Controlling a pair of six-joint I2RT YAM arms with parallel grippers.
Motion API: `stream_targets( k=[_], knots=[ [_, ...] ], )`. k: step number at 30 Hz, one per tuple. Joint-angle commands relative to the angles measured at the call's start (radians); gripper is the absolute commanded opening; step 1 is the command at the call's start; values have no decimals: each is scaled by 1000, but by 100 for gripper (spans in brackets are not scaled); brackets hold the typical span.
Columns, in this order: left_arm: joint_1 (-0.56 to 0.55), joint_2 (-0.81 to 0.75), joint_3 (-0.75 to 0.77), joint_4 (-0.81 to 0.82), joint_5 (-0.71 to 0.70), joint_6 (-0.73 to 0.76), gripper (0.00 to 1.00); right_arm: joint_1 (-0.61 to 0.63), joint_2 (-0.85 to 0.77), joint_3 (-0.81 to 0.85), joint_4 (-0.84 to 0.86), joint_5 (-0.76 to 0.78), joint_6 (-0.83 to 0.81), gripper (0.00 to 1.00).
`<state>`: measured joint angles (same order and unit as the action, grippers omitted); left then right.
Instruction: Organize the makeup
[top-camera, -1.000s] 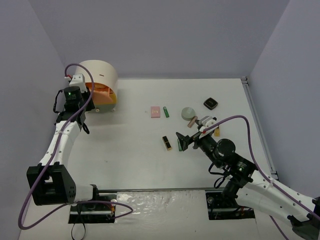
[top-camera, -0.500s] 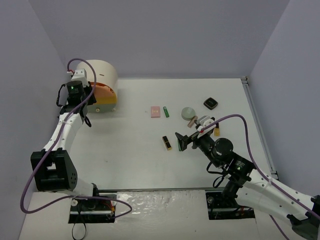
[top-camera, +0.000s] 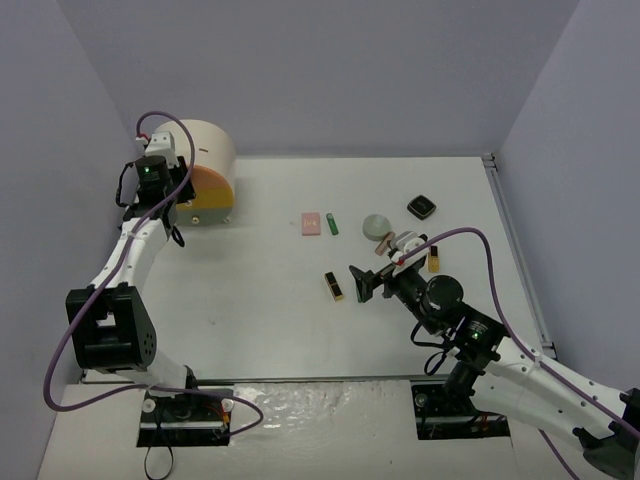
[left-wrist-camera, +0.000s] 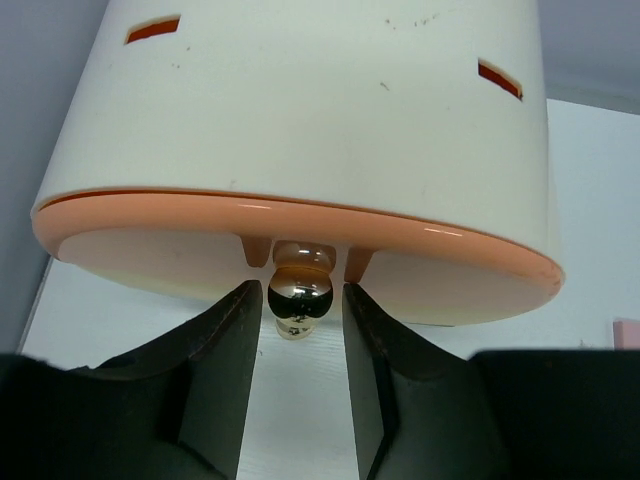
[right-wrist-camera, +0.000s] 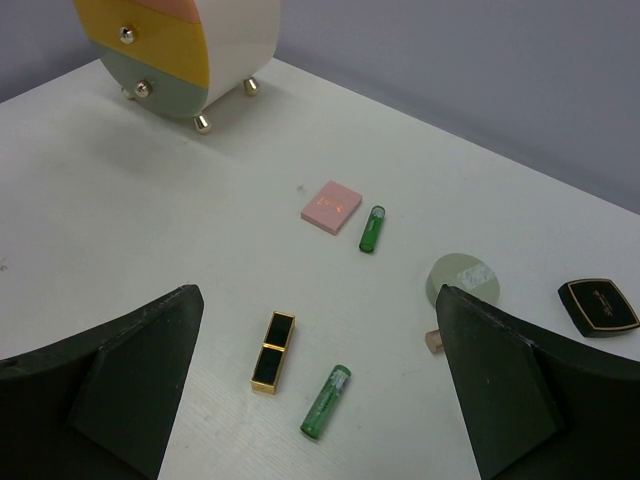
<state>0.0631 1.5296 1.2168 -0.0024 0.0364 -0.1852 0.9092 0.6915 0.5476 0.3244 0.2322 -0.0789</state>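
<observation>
Left jaws stand slightly apart, flanking the glossy round gold knob (left-wrist-camera: 297, 298) of the cream drum-shaped box (left-wrist-camera: 300, 120); right jaws gape wide above a slim green tube (right-wrist-camera: 325, 402)

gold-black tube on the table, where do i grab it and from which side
Pinch the gold-black tube across its narrow width near the middle seam, coming straight down from above: it lies flat, and its long straight sides give parallel faces.

The left arm extends far forward, and the left end effector (left-wrist-camera: 298, 300) sits at the front face of the cream drum box (top-camera: 205, 150), fingers narrowly parted. The right arm stretches out well right of the box. The right end effector (right-wrist-camera: 317, 300) is spread wide and nearly level.
</observation>
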Motion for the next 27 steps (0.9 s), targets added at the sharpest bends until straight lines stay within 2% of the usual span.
stream_targets(
  k=[1,5,9,15,22,27],
  knots=[
    [7,-12,82,107,-3,9,39,-4,10,9,84,21,-7,100],
    [7,-32,72,101,-2,5,47,-4,9,12,82,21,-7,100],
    [7,-106,27,91,-10,-5,51,-4,3,11,82,18,-6,100],
    [7,-237,-86,71,-21,-28,64,-4,0,12,82,4,-4,100],
    [7,-255,-212,115,-20,-22,65,-4,-23,8,84,-7,1,100],
    [7,-197,-230,179,-8,2,64,-4,-33,3,86,-6,2,100]
  ],
)
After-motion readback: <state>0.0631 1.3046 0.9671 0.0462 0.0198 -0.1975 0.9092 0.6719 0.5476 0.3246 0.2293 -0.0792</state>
